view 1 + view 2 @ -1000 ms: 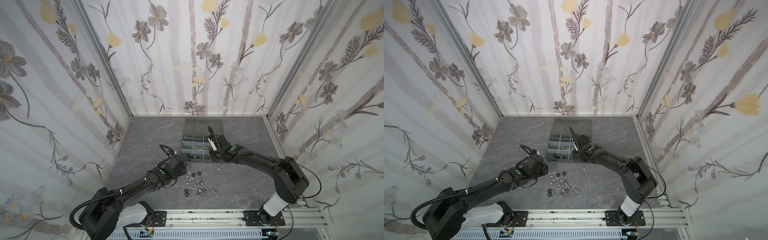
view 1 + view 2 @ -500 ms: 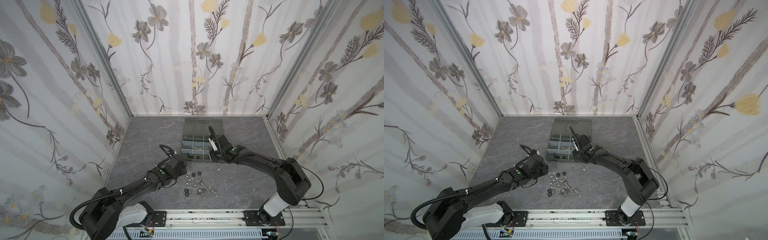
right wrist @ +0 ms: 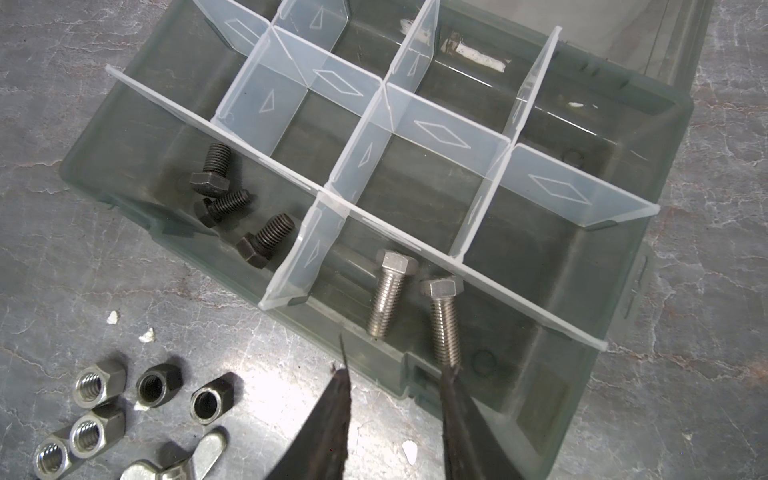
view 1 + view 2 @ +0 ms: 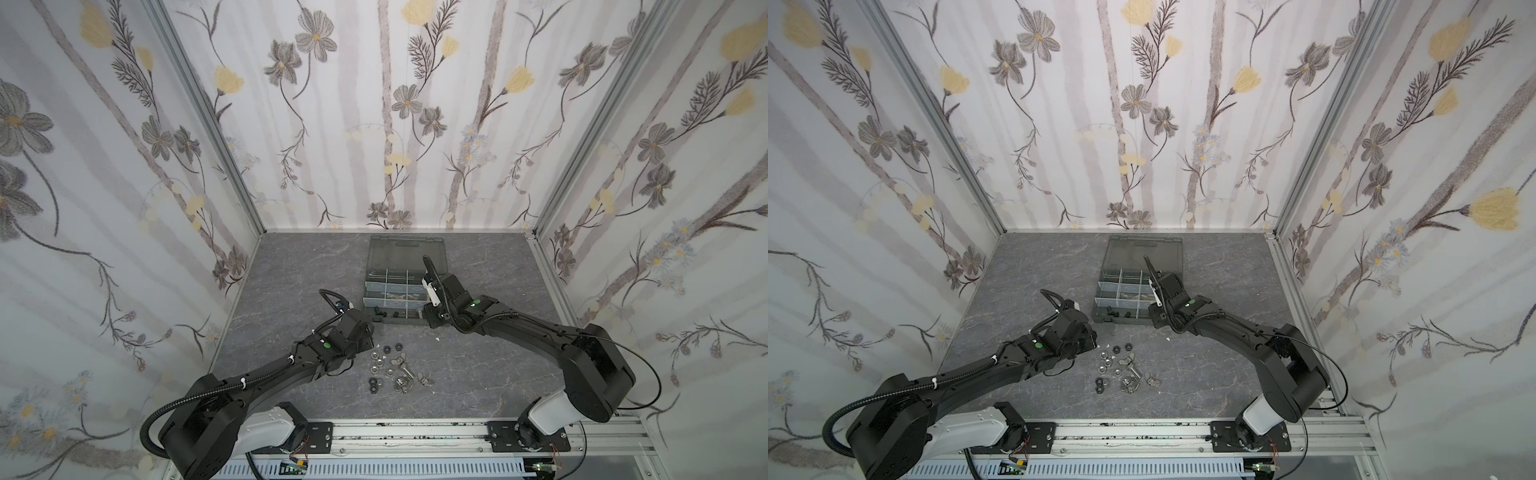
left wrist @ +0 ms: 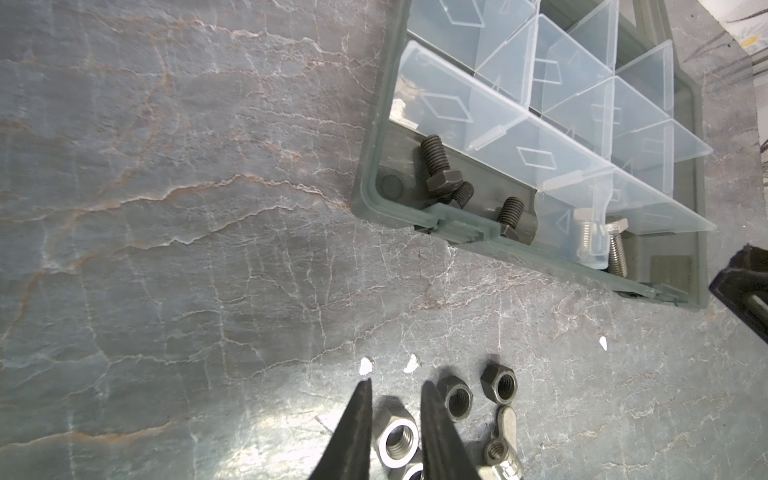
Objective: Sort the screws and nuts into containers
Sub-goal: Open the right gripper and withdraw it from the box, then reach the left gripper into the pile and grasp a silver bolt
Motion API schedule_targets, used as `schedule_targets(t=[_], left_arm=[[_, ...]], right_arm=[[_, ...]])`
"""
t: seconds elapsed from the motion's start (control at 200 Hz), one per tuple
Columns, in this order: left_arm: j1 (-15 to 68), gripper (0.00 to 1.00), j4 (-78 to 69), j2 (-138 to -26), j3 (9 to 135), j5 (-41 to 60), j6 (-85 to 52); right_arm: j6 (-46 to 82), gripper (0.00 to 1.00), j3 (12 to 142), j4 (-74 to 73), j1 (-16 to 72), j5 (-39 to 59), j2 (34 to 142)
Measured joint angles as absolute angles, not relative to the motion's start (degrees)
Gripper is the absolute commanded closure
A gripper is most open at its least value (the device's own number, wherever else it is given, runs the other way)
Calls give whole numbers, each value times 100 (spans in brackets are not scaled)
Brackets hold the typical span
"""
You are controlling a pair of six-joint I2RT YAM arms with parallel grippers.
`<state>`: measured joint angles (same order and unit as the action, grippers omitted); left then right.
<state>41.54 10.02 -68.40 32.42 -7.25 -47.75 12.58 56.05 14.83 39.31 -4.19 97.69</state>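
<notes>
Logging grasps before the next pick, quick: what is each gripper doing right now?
Left gripper: narrowly open, holding nothing, above a silver hex nut.
Right gripper: open, holding nothing, at the cell with two silver bolts.

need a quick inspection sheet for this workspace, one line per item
surface: grey marbled table.
job's things: case open; three black screws in its corner cell, two silver bolts in the next; nuts loose on the table.
clutter: white flecks near the case.
grippers: left gripper jaws slightly apart astride a silver nut, grip unclear; right gripper open, empty, at the case's front edge.
cables: black cables arch over both wrists, clear of the parts.
surroundings: floral walls; metal rail in front.
</notes>
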Motion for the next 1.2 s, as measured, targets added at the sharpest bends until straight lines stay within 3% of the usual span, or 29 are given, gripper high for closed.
schedule_targets(t=[0.774,1.199], left_arm=[[4276,75,1004,-6997,3332,-676,-4731],[5551,75,961,-8315,4209,-191,-4023]], right_arm=[[1500,62,4816,1525,4381,-322,8960],[1754,62,4313,1411,4254,-445,8296]])
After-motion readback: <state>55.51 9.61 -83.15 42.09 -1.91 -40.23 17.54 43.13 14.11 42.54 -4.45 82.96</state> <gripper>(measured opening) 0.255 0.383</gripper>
